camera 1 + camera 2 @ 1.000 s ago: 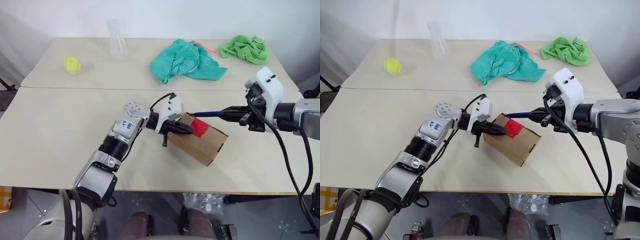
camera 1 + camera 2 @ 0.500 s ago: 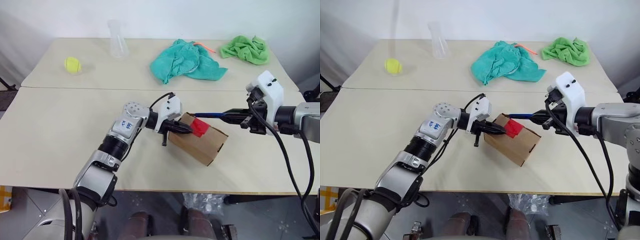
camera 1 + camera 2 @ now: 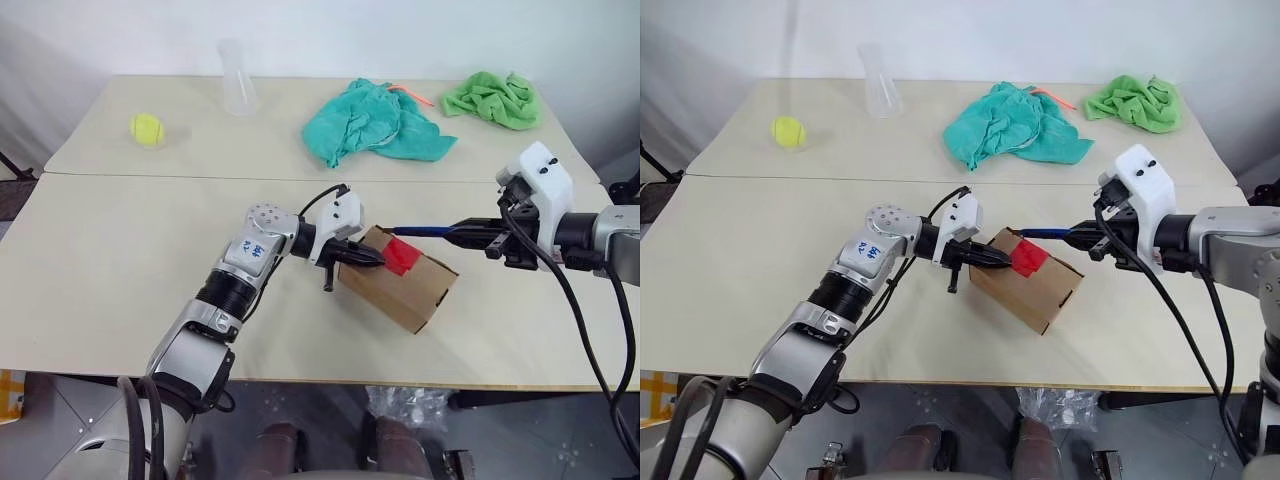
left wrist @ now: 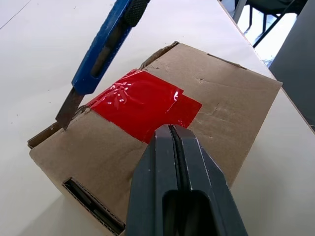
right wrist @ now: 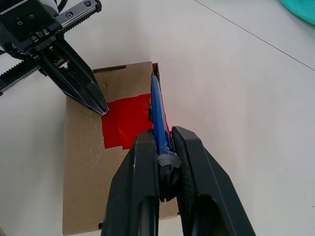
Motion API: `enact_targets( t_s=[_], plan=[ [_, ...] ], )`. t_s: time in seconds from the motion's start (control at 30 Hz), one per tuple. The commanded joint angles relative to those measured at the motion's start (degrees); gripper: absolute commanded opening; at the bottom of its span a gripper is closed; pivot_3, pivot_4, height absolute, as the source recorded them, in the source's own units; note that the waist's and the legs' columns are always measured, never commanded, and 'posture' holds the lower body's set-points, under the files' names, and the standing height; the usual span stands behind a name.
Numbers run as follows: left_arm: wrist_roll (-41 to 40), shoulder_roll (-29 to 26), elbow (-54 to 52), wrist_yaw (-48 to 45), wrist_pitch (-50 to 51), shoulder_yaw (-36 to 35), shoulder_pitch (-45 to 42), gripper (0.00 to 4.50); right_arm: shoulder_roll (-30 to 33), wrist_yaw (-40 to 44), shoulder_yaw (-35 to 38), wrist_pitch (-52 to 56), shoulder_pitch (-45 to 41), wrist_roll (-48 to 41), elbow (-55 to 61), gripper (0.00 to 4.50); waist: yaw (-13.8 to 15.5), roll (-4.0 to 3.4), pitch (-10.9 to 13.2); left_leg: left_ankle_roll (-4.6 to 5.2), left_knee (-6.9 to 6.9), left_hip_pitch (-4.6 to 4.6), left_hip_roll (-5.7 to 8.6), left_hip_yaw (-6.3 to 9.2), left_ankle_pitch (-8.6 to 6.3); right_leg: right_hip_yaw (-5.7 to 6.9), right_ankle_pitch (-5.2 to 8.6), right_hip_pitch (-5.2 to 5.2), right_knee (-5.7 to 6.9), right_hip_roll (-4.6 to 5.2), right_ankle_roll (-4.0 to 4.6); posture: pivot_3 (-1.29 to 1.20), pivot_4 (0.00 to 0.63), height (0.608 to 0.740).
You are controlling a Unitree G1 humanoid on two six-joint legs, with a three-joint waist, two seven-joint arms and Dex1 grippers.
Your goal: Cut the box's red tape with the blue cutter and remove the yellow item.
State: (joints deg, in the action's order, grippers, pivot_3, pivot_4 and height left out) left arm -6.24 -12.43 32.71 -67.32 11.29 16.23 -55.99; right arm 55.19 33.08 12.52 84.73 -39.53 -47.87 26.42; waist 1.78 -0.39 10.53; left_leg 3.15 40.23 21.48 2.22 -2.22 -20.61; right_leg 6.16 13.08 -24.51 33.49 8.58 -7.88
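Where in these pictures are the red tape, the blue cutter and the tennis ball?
red tape [image 4: 140, 101], left wrist view, middle of the glossy strip.
blue cutter [image 4: 106, 42], left wrist view, its blue handle above the blade.
tennis ball [image 3: 146, 128], left eye view, centre of the ball.

Right gripper [image 3: 478, 229]: now slightly farther right and lower than a second ago, drawn back from the box [image 3: 400, 280]. Blue cutter [image 3: 424, 230]: carried with it, blade tip still near the red tape [image 3: 401, 256].

arms: silver + black joints, blue scribble on left | wrists: white housings, black cables | each hand: 2 black fingers
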Motion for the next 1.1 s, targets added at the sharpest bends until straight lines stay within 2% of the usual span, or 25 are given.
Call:
enact_targets(
  t_s=[0.03,0.33,0.67,1.1],
  plan=[
    [0.64,-0.18,0.73,-0.25,-0.38,-0.13,-0.95,0.0,1.77,-0.49,0.03,-0.51,0.51,1.69,-1.28,0.14,0.0,0.0,0.0,0.0,0.0,0.0,0.0,0.0,0.0,0.0,0.0,0.0,0.0,0.0,0.0,0.0,0.15,0.74],
    [0.6,-0.14,0.51,-0.61,-0.55,-0.04,-0.72,0.0,1.32,-1.1,-0.19,-1.58,0.2,1.63,-1.85,0.14,-0.02,0.0,0.0,0.0,0.04,0.0,0.0,0.0,0.0,0.0,0.0,0.01,0.01,0.0,-0.01,0.0,0.15,0.74],
    [0.66,-0.13,0.71,-0.42,-0.66,-0.16,-0.68,0.0,-1.98,-2.35,0.73,1.43,-5.06,-0.87,-0.21,0.14,-0.18,0.0,0.0,0.0,0.04,0.0,-0.02,0.0,0.0,-0.01,-0.01,-0.01,0.01,0.0,0.0,0.0,0.15,0.74],
    [0.94,-0.5,1.27,-1.14,-0.93,-0.08,-1.05,0.0,-4.29,-3.98,1.84,3.81,-3.64,-1.39,1.74,0.14,-0.27,0.0,0.0,0.0,0.04,0.01,-0.02,0.0,0.0,-0.01,-0.01,-0.01,0.01,-0.01,0.0,0.0,0.15,0.74]
  ],
)
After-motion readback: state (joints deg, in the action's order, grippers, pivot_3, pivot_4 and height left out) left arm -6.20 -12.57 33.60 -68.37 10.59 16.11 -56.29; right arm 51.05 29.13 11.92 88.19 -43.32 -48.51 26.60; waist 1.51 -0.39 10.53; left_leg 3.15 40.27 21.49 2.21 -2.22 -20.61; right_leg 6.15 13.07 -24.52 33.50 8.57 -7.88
